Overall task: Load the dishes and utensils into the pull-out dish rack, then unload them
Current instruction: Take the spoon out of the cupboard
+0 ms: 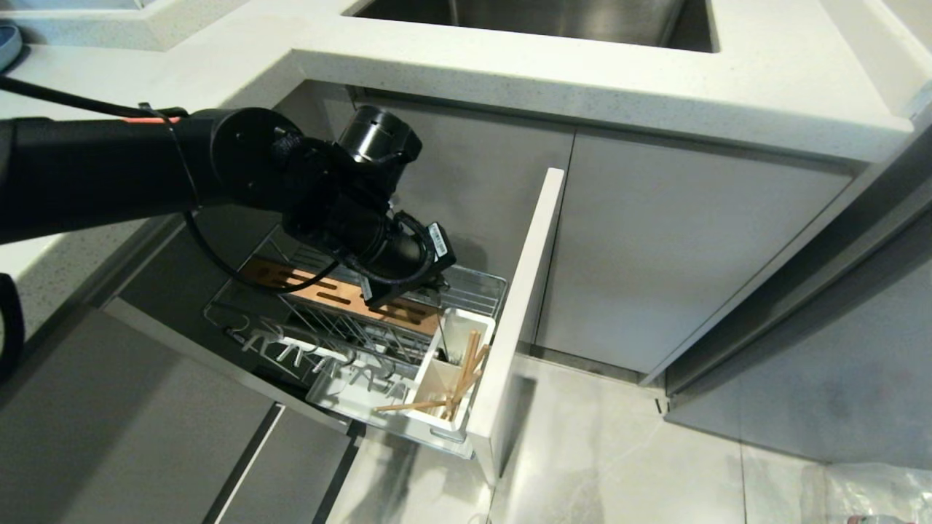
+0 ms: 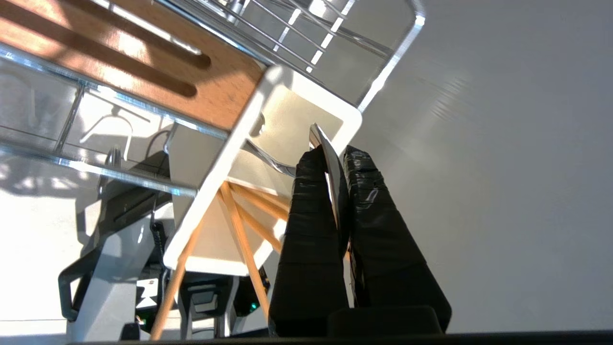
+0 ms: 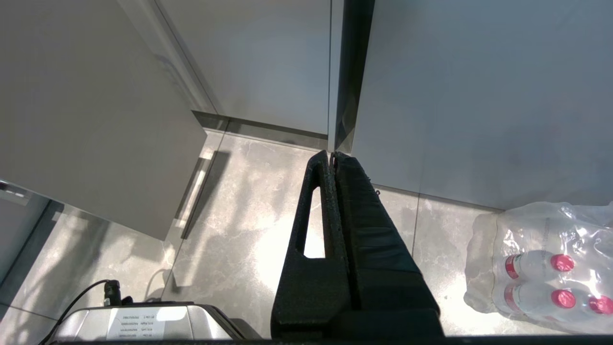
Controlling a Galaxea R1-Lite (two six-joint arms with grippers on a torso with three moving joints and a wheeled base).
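The pull-out dish rack [image 1: 480, 280] stands drawn out, with its bamboo strip [image 1: 320, 287] and white utensil cup [image 1: 459, 364] behind the pale cabinet front [image 1: 520, 313]. Light-wooden chopsticks [image 1: 466, 371] lean in the cup, and also show as chopsticks [image 2: 239, 235] in the left wrist view. My left arm [image 1: 349, 218] reaches down over the rack's cup end. The left gripper [image 2: 335, 153] is shut on the dark grey spoon [image 2: 330, 165], just above the cup [image 2: 306, 110]; the spoon's thin handle [image 2: 268, 160] curves down inside it. The right gripper [image 3: 332, 154] hangs shut and empty over the floor. The edge of a blue-grey dish is in view on the counter.
A steel sink [image 1: 539, 18] is set in the white countertop [image 1: 582, 80] above the rack. Pale cabinet doors [image 1: 677, 247] close the space to the right. On the tiled floor [image 1: 619, 451] lies a wrapped pack of water bottles [image 3: 541, 263].
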